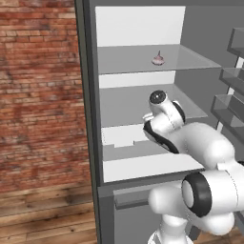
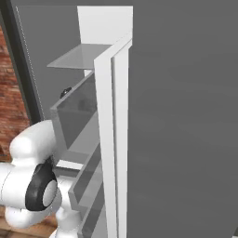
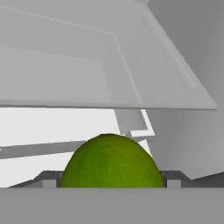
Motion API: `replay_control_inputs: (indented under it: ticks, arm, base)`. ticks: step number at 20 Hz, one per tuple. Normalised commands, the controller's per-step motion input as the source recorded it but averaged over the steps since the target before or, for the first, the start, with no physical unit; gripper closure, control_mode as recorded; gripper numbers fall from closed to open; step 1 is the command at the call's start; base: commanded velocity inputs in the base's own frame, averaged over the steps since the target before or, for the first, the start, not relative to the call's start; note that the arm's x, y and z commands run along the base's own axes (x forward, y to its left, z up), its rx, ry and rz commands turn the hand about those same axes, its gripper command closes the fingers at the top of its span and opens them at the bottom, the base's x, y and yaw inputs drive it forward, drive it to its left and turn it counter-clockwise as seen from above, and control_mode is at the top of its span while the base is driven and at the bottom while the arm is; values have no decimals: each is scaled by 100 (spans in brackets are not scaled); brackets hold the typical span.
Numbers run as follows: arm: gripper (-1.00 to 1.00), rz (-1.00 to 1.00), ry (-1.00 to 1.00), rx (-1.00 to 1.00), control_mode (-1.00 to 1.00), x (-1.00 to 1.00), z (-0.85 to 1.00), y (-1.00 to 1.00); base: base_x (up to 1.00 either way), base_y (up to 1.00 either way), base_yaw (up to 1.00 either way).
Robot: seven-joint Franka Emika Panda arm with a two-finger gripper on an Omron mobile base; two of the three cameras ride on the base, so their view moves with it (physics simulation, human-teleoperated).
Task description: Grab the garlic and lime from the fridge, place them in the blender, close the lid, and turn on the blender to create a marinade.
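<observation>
The fridge stands open, and my arm reaches onto its middle shelf. In the hand view a green lime fills the gap between the two fingertips of my gripper. The jaws press against both of its sides, so the gripper is shut on it. The garlic, a small pinkish bulb, sits on the glass shelf above, up and slightly right of my wrist. The blender and the lid are out of view.
A glass shelf hangs close above the hand. The fridge door with its tiered door racks stands open on the right. A brick wall and a wooden floor lie to the left.
</observation>
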Motion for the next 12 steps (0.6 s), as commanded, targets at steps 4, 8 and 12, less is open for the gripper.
replay_control_inputs:
  ticks: [4,8,12]
  arm:
    - [100,1,2,29,-100,-84,72,63]
    - [100,0,2,24,-100,-96,57,50]
    - [100,-1,-2,14,-100,-100,19,11]
  base:
    - [0,0,0]
    - [0,0,0]
    - [0,0,0]
